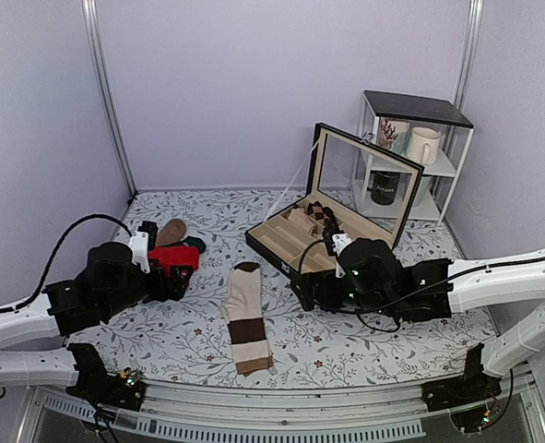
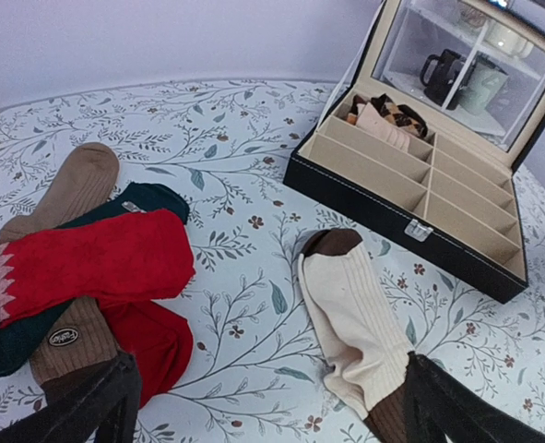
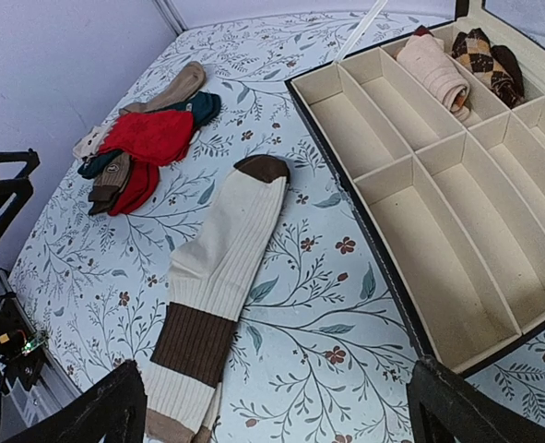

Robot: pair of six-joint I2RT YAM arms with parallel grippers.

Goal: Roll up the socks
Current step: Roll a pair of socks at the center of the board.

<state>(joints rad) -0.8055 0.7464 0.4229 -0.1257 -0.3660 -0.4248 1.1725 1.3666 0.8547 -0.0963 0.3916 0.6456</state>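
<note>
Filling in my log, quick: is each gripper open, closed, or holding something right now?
Left gripper: open, holding nothing.
Right gripper: open, holding nothing.

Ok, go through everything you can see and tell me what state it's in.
cream socks: flat, unrolled, lying on the table.
box: lid open, most compartments empty.
rolled socks: two rolls, in the box's back compartments.
red socks: loose, heaped with tan and teal socks.
left gripper: open, empty.
right gripper: open, empty.
</note>
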